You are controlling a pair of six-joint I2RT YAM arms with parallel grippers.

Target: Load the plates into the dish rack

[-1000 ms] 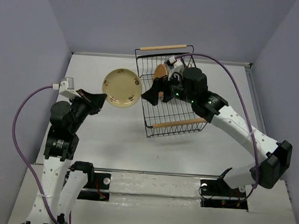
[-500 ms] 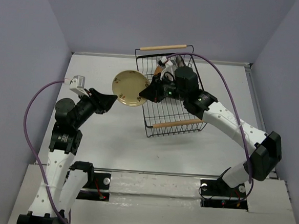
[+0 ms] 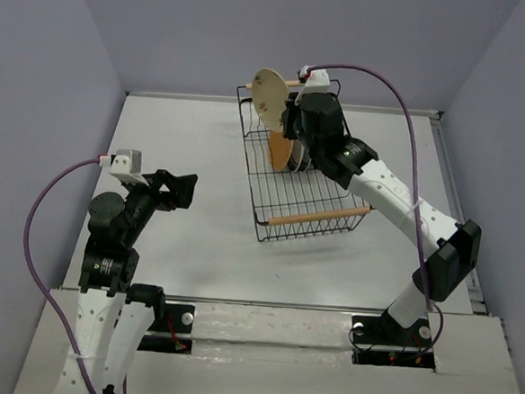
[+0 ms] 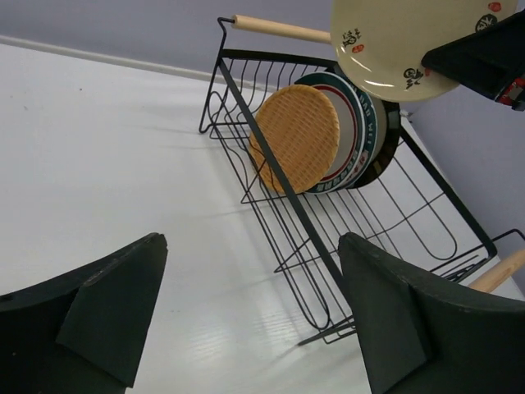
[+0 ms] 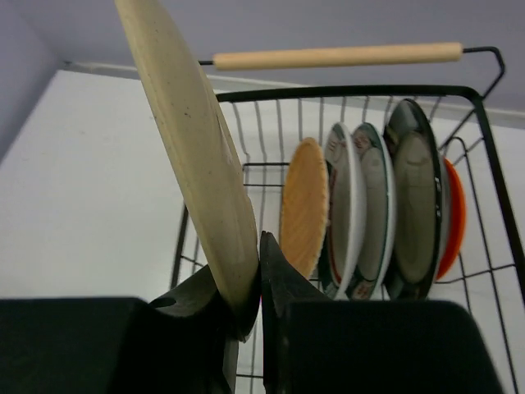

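My right gripper [image 3: 284, 117] [image 5: 258, 264] is shut on the lower rim of a cream speckled plate [image 3: 270, 93] [image 5: 190, 139] [image 4: 402, 37]. It holds the plate on edge above the back left of the dish rack [image 3: 315, 217] [image 4: 279, 29] [image 5: 336, 56]. Several plates stand upright at the rack's far end: a tan-brown one [image 5: 303, 205] [image 4: 295, 135] in front, two teal-striped ones [image 5: 346, 213], a black-rimmed one [image 5: 414, 205] and an orange one [image 5: 453, 217]. My left gripper [image 3: 184, 190] [image 4: 250, 242] is open and holds nothing, high over the table to the left of the rack.
The rack sits at an angle on the white table [image 3: 203, 139], its near wooden handle [image 3: 315, 217] toward the arms. Purple walls close in the table at the back and on both sides. A purple cable [image 3: 404, 108] arcs over the right arm.
The left gripper opened, let go of the cream plate and stayed about where it was. The right gripper shut on the plate and lifted it over the rack's back left corner.
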